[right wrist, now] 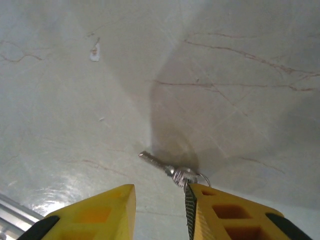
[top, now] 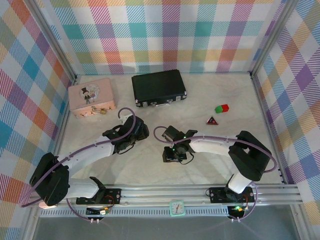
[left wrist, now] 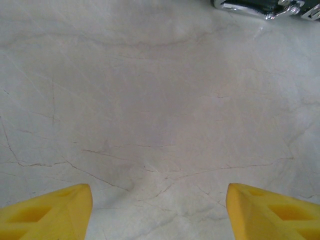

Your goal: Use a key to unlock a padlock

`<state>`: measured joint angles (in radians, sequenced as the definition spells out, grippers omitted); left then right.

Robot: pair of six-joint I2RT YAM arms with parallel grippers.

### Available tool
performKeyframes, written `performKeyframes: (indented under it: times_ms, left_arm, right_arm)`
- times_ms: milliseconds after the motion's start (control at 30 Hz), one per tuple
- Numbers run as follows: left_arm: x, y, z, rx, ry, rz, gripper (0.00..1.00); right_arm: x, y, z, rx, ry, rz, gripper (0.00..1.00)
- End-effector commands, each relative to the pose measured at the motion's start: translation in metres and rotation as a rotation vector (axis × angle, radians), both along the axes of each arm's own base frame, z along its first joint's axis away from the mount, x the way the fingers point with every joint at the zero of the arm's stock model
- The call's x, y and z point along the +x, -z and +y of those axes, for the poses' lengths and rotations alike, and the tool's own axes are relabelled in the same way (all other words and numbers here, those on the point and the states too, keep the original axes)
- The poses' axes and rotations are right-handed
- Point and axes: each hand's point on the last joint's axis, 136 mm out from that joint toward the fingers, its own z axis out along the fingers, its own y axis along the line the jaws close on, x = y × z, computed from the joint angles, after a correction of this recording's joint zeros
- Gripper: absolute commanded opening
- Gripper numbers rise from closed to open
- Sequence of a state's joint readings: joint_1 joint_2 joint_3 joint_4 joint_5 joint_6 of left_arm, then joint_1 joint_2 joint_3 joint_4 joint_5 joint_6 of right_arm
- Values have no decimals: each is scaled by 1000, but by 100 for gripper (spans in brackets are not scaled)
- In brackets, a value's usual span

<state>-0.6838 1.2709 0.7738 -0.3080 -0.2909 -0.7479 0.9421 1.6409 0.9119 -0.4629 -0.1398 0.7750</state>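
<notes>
Pickup of the key [right wrist: 157,163]: my right gripper [right wrist: 160,186] half open, nothing clamped; shaft points ten o'clock; I'd squeeze next.

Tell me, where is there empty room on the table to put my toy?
Bare tabletop lies between the black case and the green-and-red block, and near the front rail between the left arm and right arm. It's crowded by the pink box and padlock.

Pale marble table [top: 225,90], pink box [top: 91,97], black case [top: 158,86], green-and-red block [top: 221,108], red triangle [top: 212,120], key [right wrist: 167,169]
</notes>
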Motion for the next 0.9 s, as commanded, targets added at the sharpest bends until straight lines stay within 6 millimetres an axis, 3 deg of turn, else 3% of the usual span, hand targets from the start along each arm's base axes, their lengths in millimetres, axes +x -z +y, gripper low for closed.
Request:
performKeyframes:
  times_ms: [0, 333, 533, 867]
  left_arm:
    - [-2, -4, 15, 16, -45, -25, 71]
    - [-4, -19, 26, -6, -98, -80, 71]
    - [-3, -15, 23, -13, -91, -65, 71]
    - [-3, -16, 24, -17, -99, -69, 71]
  right_arm:
    - [0, 3, 1, -14, 28, 11, 32]
    - [2, -9, -21, -69, 39, -58, 37]
    - [0, -10, -31, -115, 10, -90, 37]
    - [-7, 6, -13, -74, 6, -33, 37]
